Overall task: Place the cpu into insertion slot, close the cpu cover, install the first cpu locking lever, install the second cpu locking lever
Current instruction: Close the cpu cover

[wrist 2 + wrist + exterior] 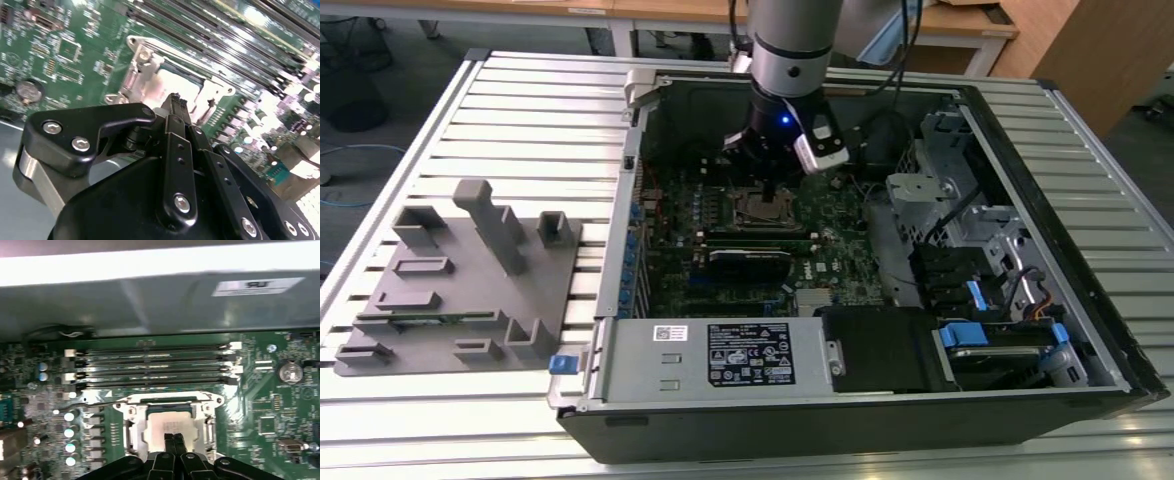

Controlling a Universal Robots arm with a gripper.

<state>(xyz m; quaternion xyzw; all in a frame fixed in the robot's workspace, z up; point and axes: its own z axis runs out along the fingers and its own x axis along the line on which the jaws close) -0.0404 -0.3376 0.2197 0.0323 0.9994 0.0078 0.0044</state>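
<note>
The cpu (162,424) lies flat in its socket on the green motherboard, its dull silver top also visible in the second wrist view (175,86). The cpu cover (131,412), a silver frame, lies down around it (142,57). A thin wire locking lever (100,402) runs out sideways from the socket's edge. My gripper (173,441) is shut, fingertips pressed together just above the chip's top, with nothing visible between them. In the exterior view the gripper (761,186) hangs over the socket (758,208) inside the open case.
Several memory slots (150,367) run beside the socket, next to the case wall (160,305). A power supply (714,352) and drive bays (987,290) fill the case's near and right parts. A grey fixture block (454,270) sits on the slatted table at the exterior view's left.
</note>
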